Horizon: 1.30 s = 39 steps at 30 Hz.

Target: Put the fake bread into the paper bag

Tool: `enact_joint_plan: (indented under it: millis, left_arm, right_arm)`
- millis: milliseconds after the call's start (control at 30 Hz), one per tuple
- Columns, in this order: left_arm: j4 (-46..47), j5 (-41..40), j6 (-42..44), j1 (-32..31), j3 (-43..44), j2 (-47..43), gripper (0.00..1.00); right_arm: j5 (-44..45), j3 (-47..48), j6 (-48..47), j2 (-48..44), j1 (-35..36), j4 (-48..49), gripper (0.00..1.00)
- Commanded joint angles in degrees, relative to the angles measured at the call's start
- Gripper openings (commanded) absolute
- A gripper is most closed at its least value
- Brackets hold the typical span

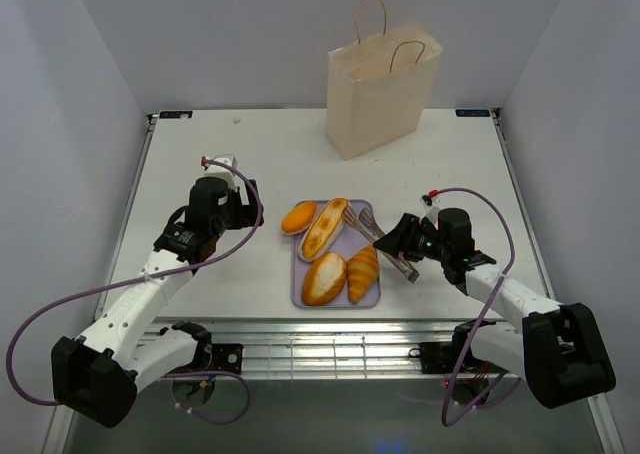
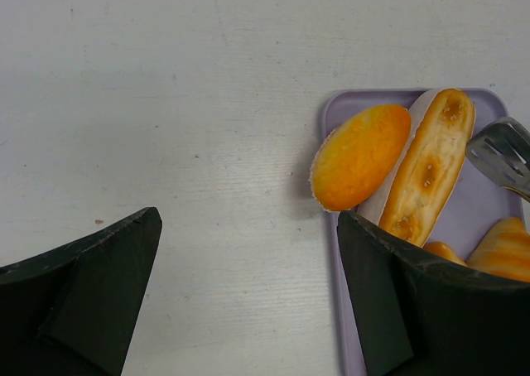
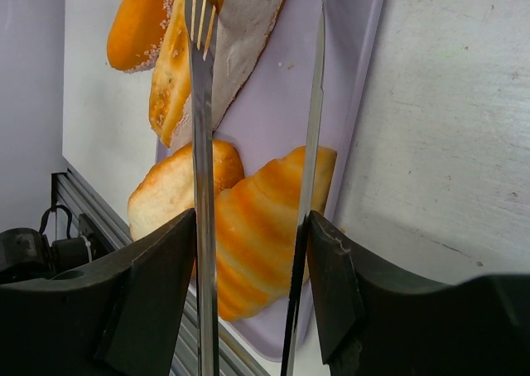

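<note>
White table (image 1: 200, 164) (scuffed, perhaps) bears paper bag (image 1: 380, 99).

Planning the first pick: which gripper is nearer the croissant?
Right. The right gripper, holding tongs, sits just right of the croissant; the left gripper is beyond the tray's left edge.

A robot lab cell: a white desk (image 1: 250, 144) boxed in by plain pale walls (image 1: 70, 94), with two arms (image 1: 150, 289) trailing purple cables (image 1: 25, 339) bolted at its near edge.

The gripper (image 3: 248, 264) clamps tongs (image 3: 202, 161) whose arms reach toward 12 o'clock over the tray (image 3: 281, 111). The forked tip overlaps a loaf (image 3: 178, 78) at 11. A croissant (image 3: 257, 227) lies between the arms.
</note>
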Motion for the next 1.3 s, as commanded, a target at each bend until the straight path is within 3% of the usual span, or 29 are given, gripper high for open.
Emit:
enact_joint_plan:
  millis: [0,500,800,1267]
  left_arm:
    - [-0.22,1.21,-0.04,-0.24,2.10,-1.59,0.98]
    - [-0.22,1.82,-0.21,-0.24,2.10,-1.77,0.98]
    - [-0.13,2.53,-0.04,-0.24,2.19,-1.42,0.98]
    - [-0.04,3.49,-0.13,-0.24,2.10,-0.98,0.98]
  right_arm:
    - [0.12,2.43,0.95,0.61,0.30,5.07,0.60]
    - [-1.55,3.31,3.68,4.30,0.30,10.08,0.61]
    - [1.43,5.07,1.83,-0.10,0.30,3.31,0.62]
    - [-0.85,7.35,2.80,10.18,0.30,7.70,0.62]
